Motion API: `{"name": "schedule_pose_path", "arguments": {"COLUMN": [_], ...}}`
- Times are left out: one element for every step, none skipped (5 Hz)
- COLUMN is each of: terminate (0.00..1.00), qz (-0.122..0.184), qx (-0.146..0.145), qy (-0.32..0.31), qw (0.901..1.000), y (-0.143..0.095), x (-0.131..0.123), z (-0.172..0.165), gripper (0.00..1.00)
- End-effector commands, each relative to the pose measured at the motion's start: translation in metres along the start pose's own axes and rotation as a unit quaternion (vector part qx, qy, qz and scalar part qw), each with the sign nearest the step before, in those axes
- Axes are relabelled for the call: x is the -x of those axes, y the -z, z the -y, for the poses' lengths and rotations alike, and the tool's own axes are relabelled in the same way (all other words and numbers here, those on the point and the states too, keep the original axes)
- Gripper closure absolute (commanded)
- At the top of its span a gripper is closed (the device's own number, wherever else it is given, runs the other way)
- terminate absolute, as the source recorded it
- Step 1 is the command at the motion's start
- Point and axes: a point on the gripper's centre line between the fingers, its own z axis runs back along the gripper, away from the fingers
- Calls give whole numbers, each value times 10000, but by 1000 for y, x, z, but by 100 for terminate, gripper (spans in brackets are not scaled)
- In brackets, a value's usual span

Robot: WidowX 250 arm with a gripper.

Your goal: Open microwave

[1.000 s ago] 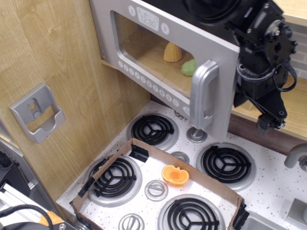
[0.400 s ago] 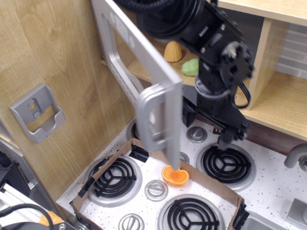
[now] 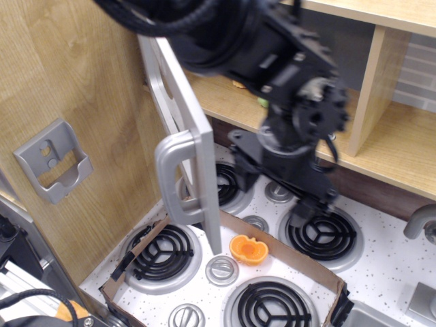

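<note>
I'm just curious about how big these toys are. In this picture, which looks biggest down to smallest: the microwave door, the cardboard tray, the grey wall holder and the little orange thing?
As they appear:
1. cardboard tray
2. microwave door, seen nearly edge-on and nearer the camera, so unsure
3. grey wall holder
4. orange toy

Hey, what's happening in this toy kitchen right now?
A black robot arm is opening the grey microwave door. The door stands swung wide out over the stove, its silver handle facing the camera. The arm reaches in behind the door, and its gripper can be made out. An orange toy sits on the stovetop inside a cardboard frame.
</note>
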Motion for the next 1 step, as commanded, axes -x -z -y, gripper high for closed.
{"name": "schedule_pose_path", "arguments": {"terminate": [100], "qz": [16], "qx": [523], "qy": [-56], "qw": [9986], "y": [3], "x": [8], "z": [-24], "gripper": [0]}}
